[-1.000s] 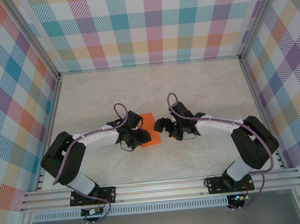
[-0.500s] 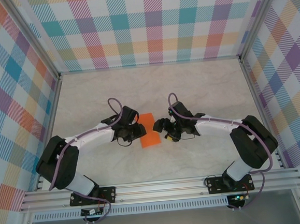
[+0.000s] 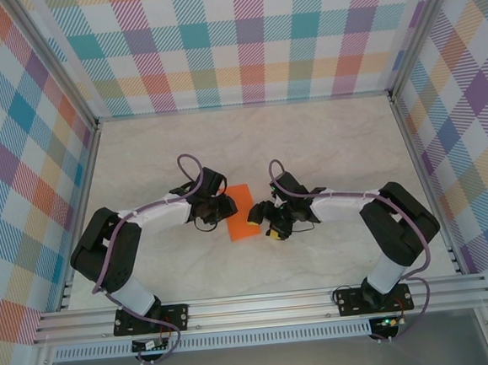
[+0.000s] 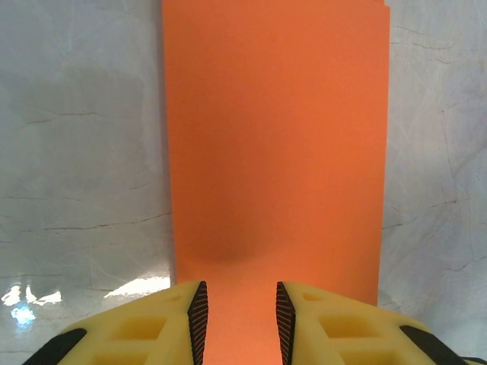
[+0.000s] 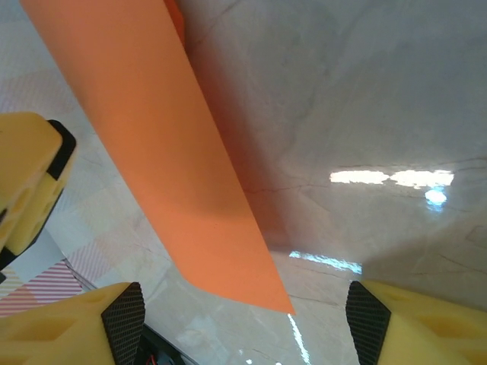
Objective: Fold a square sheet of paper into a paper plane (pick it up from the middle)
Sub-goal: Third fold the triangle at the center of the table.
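Square sheet of paper lies on the table between the arms. It looks doubled into a rectangle, so the first fold is likely done.
Left gripper: fingers narrow, straddling its near edge.
Right gripper: wide, empty.
Nose and wing folds not yet made.

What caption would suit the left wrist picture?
Left gripper, jaws apart, at one end of the orange paper on the pale table.

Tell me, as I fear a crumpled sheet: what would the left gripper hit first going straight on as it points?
The left gripper would likely meet the orange paper, lying flat on the table just ahead; depth is unclear.
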Controlling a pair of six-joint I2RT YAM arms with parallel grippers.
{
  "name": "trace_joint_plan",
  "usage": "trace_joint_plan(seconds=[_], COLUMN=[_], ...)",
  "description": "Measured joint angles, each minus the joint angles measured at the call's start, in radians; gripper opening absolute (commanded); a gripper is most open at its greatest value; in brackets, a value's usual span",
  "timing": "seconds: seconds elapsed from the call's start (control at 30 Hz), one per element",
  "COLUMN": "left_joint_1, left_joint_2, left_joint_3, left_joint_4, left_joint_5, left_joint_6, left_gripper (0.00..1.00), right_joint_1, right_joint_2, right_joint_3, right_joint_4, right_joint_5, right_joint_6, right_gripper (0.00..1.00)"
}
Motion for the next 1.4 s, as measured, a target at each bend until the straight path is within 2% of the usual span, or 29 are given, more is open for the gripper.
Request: trace_joint_plan(seconds=[0.07, 0.33, 0.57, 1.13, 1.4], left_joint_1=[0.0, 0.001, 0.002, 0.006, 0.006], left_joint_2=[0.0, 0.0, 0.0, 0.047, 0.058], left_joint_3=[0.0, 0.0, 0.0, 0.0, 0.012], left_joint_4=[0.0, 0.0, 0.0, 0.004, 0.003], left_joint_5=[0.0, 0.0, 0.0, 0.006, 0.008], left_joint_6=[0.0, 0.0, 0.003, 0.007, 0.007], left_gripper=[0.32, 0.32, 0.32, 0.3, 0.29], right_joint_1=[0.004, 0.006, 0.006, 0.006, 0.006], right_joint_2=[0.01, 0.013, 0.011, -0.04, -0.04], right_joint_3=[0.0, 0.0, 0.0, -0.032, -0.032], right_joint_4=[0.006, 0.029, 0.028, 0.134, 0.149], right_joint_5=[-0.006, -0.024, -0.021, -0.035, -0.045], right_joint_6=[0.004, 0.019, 0.019, -0.008, -0.032], right_gripper=[0.69, 0.45, 0.33, 0.38, 0.34])
